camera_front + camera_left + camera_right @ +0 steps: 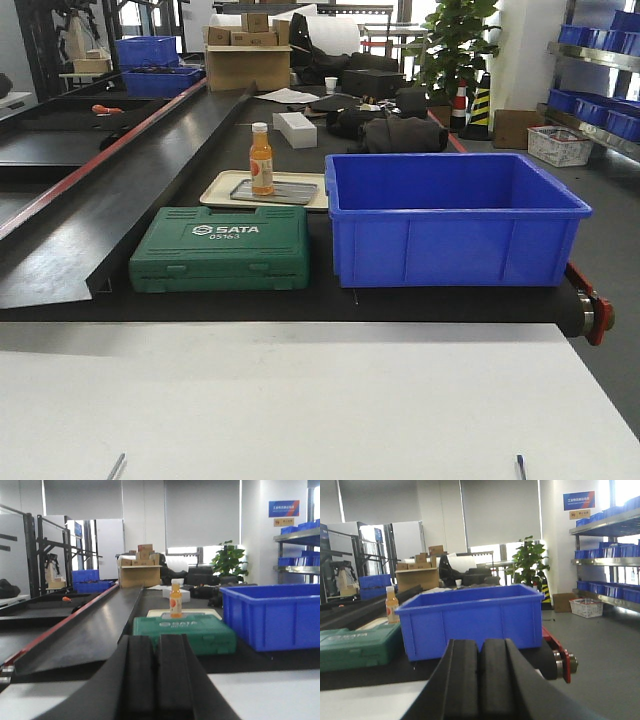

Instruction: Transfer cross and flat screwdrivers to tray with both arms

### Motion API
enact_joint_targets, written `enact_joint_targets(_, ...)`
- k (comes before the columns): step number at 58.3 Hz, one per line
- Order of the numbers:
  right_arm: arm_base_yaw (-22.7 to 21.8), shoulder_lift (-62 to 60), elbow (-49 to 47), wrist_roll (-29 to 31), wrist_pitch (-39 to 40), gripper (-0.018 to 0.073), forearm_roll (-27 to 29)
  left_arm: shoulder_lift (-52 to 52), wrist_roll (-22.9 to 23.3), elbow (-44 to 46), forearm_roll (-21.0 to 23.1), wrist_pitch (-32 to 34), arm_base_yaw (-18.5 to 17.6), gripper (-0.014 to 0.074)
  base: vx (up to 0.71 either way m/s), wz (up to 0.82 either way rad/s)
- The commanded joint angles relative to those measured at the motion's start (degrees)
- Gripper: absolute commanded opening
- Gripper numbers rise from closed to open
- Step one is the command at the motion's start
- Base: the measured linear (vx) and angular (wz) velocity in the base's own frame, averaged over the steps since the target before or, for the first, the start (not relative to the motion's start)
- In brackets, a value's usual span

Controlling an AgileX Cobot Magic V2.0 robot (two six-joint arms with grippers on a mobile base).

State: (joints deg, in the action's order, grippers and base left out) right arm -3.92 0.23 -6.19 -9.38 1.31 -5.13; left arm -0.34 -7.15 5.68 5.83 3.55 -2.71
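The screwdrivers can't be made out in any of the three views. In the left wrist view my left gripper [156,638] is shut, its two black pads pressed together with nothing between them, held over the white table [270,695]. My right gripper [481,643] is likewise shut and empty above the white table [370,700], facing the blue bin [470,617]. Neither arm shows in the front view. Two thin slivers, one grey [117,465] and one blue [521,466], poke in at that view's bottom edge. They are too small to identify.
Beyond the white table [300,400] runs a black conveyor [330,300]. On it stand a green SATA case [220,248], a deep blue bin [450,215], and a cream tray [222,185] holding a flat grey plate [290,192] and an orange bottle [261,158]. A red-edged roller [598,315] ends the belt at the right.
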Motion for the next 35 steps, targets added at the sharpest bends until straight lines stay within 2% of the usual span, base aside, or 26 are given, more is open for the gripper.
enact_joint_targets(1,-0.28,5.16,-12.31,0.76,-1.31,-0.0008,-0.33,3.68,0.71,10.57,0.33,-1.06,-0.25,0.0002,0.00,-0.01)
enact_joint_targets(7,-0.28,15.68,-25.53,3.12,-4.99,-0.0008,-1.95,13.99,0.71,22.78,0.28,-7.12,-0.25,0.0002,0.00,0.00)
enact_joint_targets(17,0.42,27.85,-36.88,3.00,-4.70,-0.0008,-1.53,29.46,0.71,35.11,0.28,-7.87,-0.25,0.0002,0.00,0.00)
enact_joint_targets(27,0.42,35.66,-38.60,1.47,-5.42,-0.0008,5.13,38.45,0.64,37.68,0.27,-10.48,-0.31,0.0003,0.00,0.00)
enact_joint_targets(35,0.42,40.01,-38.60,4.23,-11.17,0.0014,5.13,44.25,0.64,37.68,0.27,-15.01,-0.31,0.0024,0.00,0.00)
